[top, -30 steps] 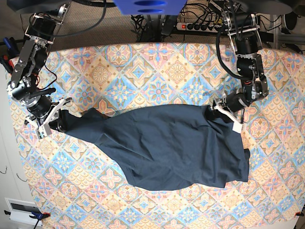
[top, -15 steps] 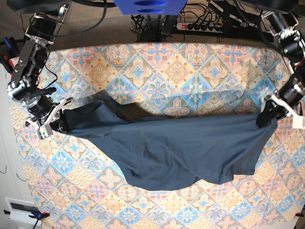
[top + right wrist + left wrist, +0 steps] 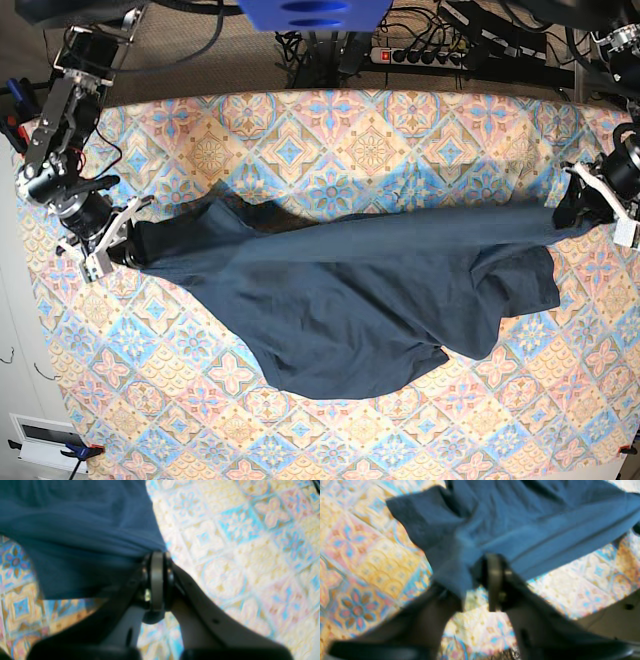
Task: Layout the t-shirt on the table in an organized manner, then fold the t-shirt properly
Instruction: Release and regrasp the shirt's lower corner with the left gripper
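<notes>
while jaws part, left gripper (image 3: 480, 580) touches t-shirt (image 3: 350, 300) — right gripper (image 3: 156, 580) clamped

I see the t-shirt (image 3: 340, 300) stretched across the middle of the table (image 3: 330, 130), my right gripper (image 3: 118, 243) at its left end in the base view, my left gripper (image 3: 580, 208) at its right end.

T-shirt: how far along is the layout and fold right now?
Done: both claws have the t-shirt by opposite ends, stretched across the table. In hand: the right claw pinches cloth; the left claw meets the far end, grip unclear. Left: flatten the sagging, wrinkled lower edge, then every fold.
</notes>
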Robot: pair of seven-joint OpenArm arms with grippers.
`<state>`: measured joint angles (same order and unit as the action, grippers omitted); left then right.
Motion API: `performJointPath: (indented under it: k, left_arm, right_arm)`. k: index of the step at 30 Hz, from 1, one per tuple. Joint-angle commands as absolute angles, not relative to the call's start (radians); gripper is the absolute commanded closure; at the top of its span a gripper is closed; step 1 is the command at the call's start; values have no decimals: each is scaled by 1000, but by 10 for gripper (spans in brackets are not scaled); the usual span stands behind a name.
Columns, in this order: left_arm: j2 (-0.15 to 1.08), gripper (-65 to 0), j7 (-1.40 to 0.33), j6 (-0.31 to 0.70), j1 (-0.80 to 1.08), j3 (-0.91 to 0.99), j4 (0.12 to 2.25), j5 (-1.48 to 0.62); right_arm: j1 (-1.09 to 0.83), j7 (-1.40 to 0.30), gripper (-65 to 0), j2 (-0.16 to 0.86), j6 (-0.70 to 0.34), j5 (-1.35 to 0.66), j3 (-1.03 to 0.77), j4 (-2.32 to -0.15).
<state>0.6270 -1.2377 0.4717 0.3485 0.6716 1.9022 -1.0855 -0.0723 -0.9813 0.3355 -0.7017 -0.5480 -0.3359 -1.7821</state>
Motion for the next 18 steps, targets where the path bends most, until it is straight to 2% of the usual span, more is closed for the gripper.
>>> performJointPath:
  k: [1, 3, 6, 10, 12, 15, 18]
  left_arm:
    - [651, -223, -1233, 473, 348, 645, 1897, -1069]
    - [687, -296, -1233, 475, 348, 564, 1886, -1015]
    - [704, -347, -1230, 479, 338, 464, 1886, -980]
    - [704, -313, -1222, 479, 329, 504, 1883, -984]
    - [657, -287, -1218, 479, 268, 558, 1868, -977]
    - [613, -261, -1241, 476, 200, 633, 1732, -975]
    - [610, -258, -1253, 476, 168, 619, 1621, -975]
  right_arm:
    - [-61, -958, -4, 354, -698, -559, -346, -1799]
    - [-58, -955, -4, 355, -698, -558, -348, -1807]
    - [-59, -955, -4, 355, -698, -555, -349, -1814]
    - [-59, -955, -4, 357, -698, -555, -351, -1830]
    - [-59, -958, -4, 357, -698, -555, -371, -1836]
    - [-59, -958, -4, 357, -698, -556, -390, -1836]
    - [-59, -958, -4, 357, -698, -555, -392, -1833]
